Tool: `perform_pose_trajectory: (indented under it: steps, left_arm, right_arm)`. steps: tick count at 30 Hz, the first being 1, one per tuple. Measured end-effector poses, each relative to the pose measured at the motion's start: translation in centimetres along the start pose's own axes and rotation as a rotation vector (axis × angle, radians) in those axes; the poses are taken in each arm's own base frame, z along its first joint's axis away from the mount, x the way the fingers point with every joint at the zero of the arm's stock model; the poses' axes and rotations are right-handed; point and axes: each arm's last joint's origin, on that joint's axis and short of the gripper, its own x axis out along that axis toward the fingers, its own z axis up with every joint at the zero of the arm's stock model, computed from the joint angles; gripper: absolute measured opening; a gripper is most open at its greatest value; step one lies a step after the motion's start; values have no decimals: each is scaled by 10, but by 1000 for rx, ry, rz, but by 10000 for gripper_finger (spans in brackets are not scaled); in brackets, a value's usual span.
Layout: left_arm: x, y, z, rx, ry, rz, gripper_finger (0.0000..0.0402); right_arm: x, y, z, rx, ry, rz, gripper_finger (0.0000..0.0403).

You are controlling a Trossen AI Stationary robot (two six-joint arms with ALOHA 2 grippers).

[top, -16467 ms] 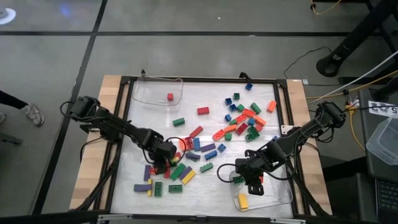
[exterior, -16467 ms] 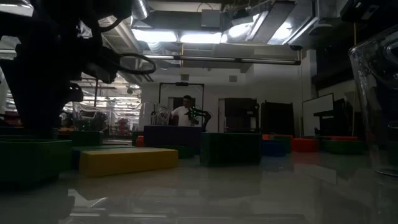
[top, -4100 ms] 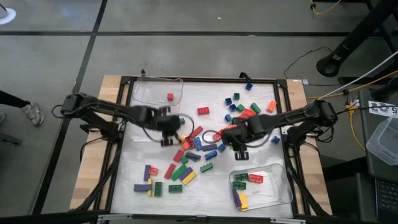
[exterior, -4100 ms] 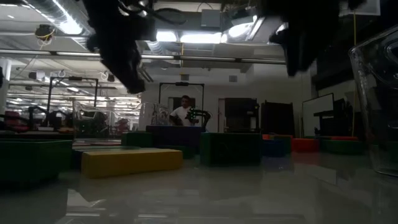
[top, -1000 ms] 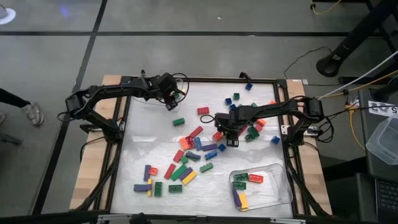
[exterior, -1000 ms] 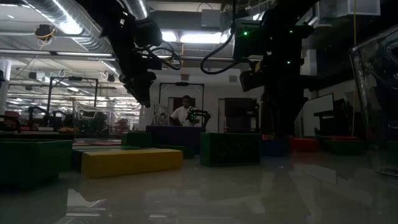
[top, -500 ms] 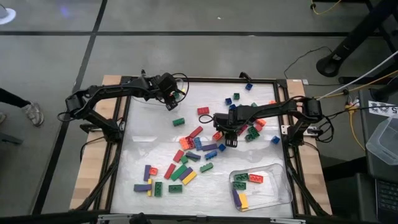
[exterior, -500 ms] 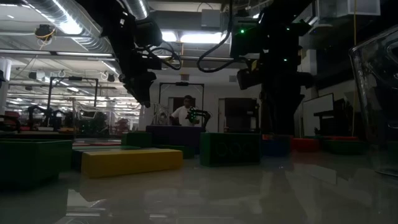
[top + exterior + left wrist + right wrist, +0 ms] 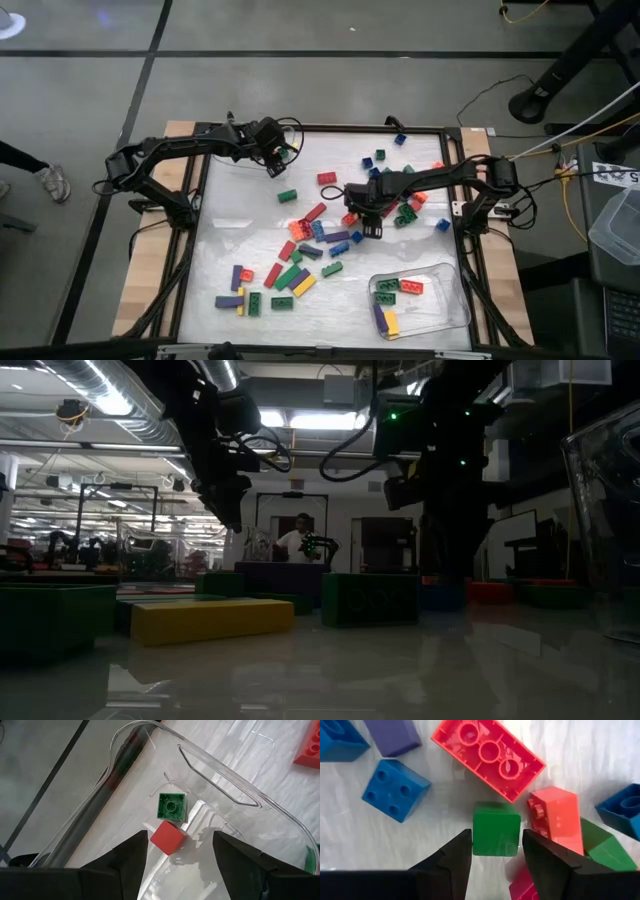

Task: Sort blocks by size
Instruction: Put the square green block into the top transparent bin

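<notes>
Since a second ago we see little change. The left gripper (image 9: 272, 160) still hangs spread over the clear tray (image 9: 220, 765) at the table's far-left corner, and the right gripper (image 9: 496, 851) is still open around a green cube (image 9: 495, 835) mid-table.

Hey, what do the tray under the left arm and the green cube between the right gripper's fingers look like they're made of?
The tray looks like clear, glossy, thin plastic: you see through its walls, and its rim catches highlights. The green cube looks like hard, opaque molded plastic with a smooth, slightly satin face, though its exact material cannot be confirmed.
</notes>
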Motion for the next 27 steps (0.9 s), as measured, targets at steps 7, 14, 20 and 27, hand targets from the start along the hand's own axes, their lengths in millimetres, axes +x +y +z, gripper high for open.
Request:
perform_pose_trajectory:
  steps: [7, 14, 20, 27]
  left_arm:
    - [0, 0, 0, 0, 0, 0, 212]
    - [-1, 0, 0, 6, -2, 0, 212]
    - [-19, 2, 1, 41, -56, -3, 212]
    - [-60, 3, -2, 37, -184, -22, 211]
  right_arm:
    - [12, 0, -4, -1, -33, 11, 177]
    - [12, 0, -2, -3, -55, 13, 134]
    - [9, 1, -1, -3, -44, 41, 129]
    - [-28, 5, 25, -74, -117, 75, 129]
